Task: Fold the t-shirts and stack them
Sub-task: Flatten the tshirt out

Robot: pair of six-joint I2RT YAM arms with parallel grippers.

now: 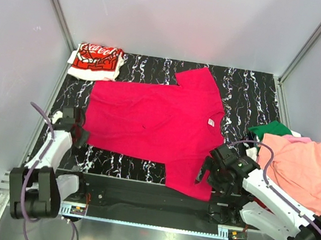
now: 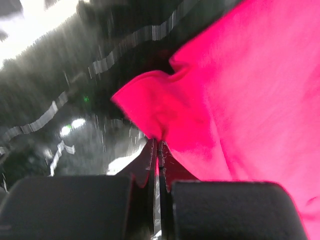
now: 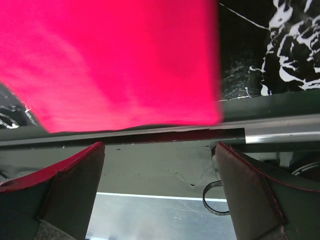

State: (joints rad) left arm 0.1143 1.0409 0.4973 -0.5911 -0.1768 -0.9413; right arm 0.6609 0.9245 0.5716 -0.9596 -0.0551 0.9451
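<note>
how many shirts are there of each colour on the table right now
crimson-pink t-shirt, spread flat: 1
white t-shirt with red logo print, folded: 1
salmon-orange t-shirt: 1
green t-shirt, mostly hidden: 1
pink t-shirt, only an edge showing: 1
total: 5

I work in a robotics lab test cell. Plain white panel walls (image 1: 182,14) in aluminium framing (image 1: 57,2) box in a black marble-patterned table (image 1: 249,91), with a metal mounting rail (image 1: 151,222) and loose cables (image 1: 43,117).
</note>
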